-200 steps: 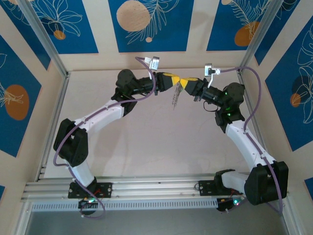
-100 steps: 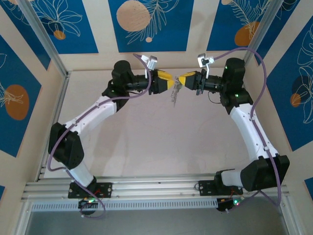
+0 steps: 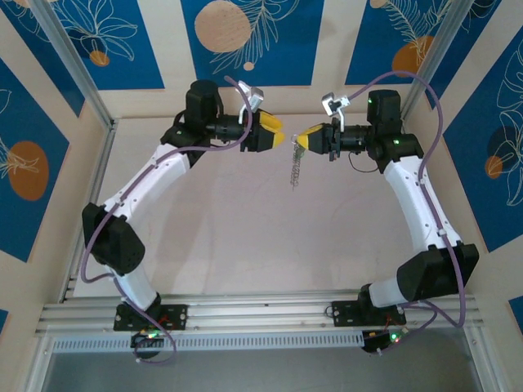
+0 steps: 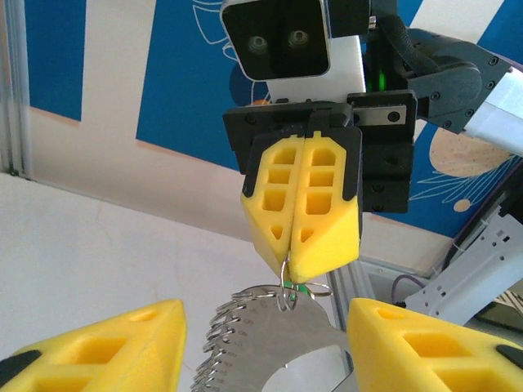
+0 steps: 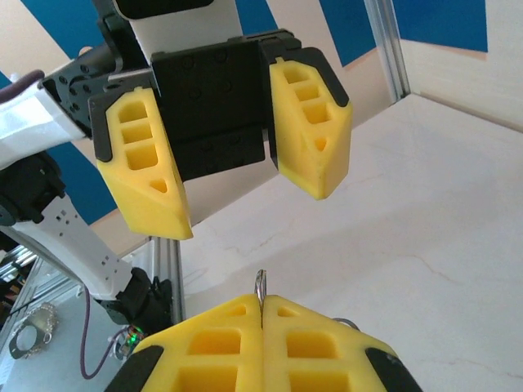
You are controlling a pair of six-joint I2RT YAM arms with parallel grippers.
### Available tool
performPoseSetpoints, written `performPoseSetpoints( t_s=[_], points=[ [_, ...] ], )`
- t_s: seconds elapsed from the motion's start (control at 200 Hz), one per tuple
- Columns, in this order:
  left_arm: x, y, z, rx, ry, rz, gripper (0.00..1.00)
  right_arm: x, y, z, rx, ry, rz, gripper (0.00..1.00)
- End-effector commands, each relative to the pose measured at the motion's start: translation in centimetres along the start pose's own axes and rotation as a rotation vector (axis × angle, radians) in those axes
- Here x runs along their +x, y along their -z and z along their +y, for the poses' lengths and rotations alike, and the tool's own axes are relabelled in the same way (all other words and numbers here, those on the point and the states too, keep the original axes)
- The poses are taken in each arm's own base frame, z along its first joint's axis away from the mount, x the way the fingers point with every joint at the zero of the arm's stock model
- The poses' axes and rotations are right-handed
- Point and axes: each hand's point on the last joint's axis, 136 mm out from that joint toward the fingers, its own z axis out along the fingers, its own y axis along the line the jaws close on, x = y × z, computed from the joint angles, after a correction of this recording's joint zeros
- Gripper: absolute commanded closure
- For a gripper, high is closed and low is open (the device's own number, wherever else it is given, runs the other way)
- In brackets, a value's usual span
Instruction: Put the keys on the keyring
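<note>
The left fingers [image 3: 276,136] stand spread with nothing between them, pointed tip to tip at the right ones. Just ahead of their tips and a little lower hangs the keyring [image 3: 296,169], its long axis running straight down toward the counter [image 3: 245,237]; seen from the left wrist, it sits in the gap between those spread fingers. The right fingers [image 3: 304,140] are clenched on its top wire loop. A green fleck under their tips may be the key, too small to tell. The free left arm looks best placed to act.
</note>
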Motion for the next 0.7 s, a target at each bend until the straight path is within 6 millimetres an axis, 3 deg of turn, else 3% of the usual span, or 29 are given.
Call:
performPoseSetpoints(
  t_s=[0.0,0.47,0.695],
  points=[
    [1.0,0.0,-0.3,0.054,0.014,0.049,0.48,-0.2,0.0,0.9,-0.054,0.005,0.007,1.0],
    [1.8,-1.6,-0.5,0.11,0.039,0.073,0.51,0.2,-0.9,1.1,-0.083,0.002,0.022,1.0],
    [1.9,-2.3,-0.5,0.119,0.046,0.079,0.58,0.4,-1.3,1.0,-0.093,-0.002,0.029,1.0]
  ],
)
